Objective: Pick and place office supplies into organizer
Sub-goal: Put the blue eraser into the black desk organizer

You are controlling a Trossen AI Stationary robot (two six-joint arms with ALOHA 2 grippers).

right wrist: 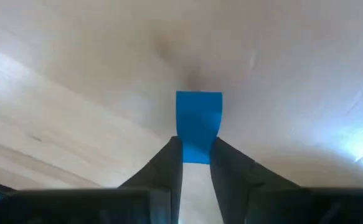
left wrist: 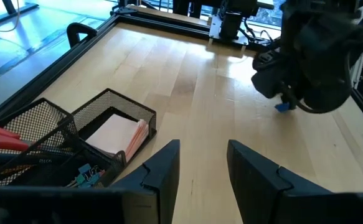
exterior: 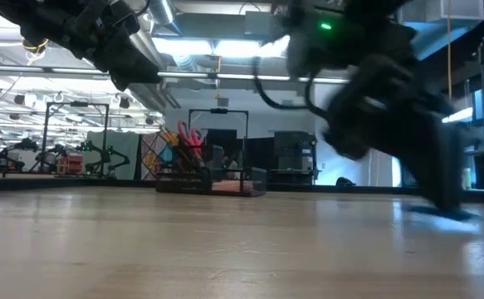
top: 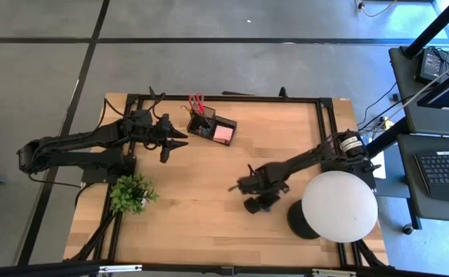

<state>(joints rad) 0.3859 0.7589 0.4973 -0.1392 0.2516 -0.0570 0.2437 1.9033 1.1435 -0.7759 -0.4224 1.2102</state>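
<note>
The wooden table [top: 209,192] has light planks and a black frame, and it stands on a grey floor [top: 39,69] marked with dark lines. In the low view, a large hall with ceiling lights lies behind. The white globe lamp [top: 340,205] stands near the right arm. The green plant [top: 132,192] is beside the left arm. The organizer [top: 212,127] sits at the far side, holding red scissors [top: 196,102] and a pink pad [top: 222,134]. The left gripper [left wrist: 203,165] hovers near it, fingers apart, holding nothing. The right gripper [right wrist: 195,155] is down at the table, its fingers closed on the small blue block [right wrist: 198,124].
</note>
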